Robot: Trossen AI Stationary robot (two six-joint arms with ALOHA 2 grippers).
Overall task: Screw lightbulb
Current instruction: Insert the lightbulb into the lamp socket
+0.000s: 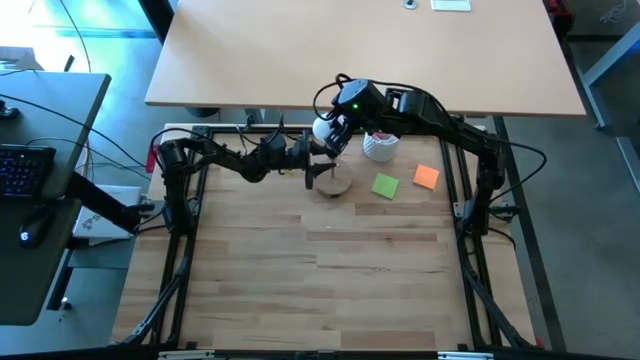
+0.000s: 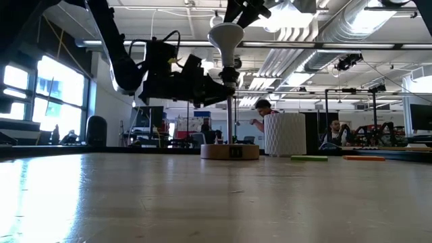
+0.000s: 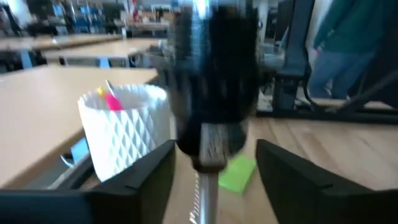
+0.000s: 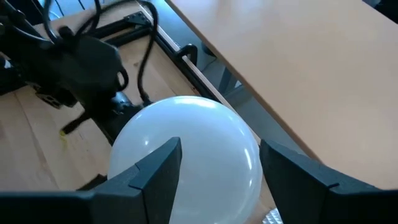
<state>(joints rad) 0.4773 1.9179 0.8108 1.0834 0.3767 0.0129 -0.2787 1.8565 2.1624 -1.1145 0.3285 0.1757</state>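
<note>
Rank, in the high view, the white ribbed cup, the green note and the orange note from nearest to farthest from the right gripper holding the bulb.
Measured from the right gripper, shut on the lightbulb above the socket:
1. White ribbed cup, just to its right near the table's back edge.
2. Green note, farther right and toward the front.
3. Orange note, farthest right, beyond the green one.

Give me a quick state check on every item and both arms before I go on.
lightbulb: upright above the socket, globe between the right fingers.
socket: on its stem over the wooden base, left fingers open on either side.
right gripper: shut on the lightbulb.
left gripper: open.
white ribbed cup: upright.
</note>
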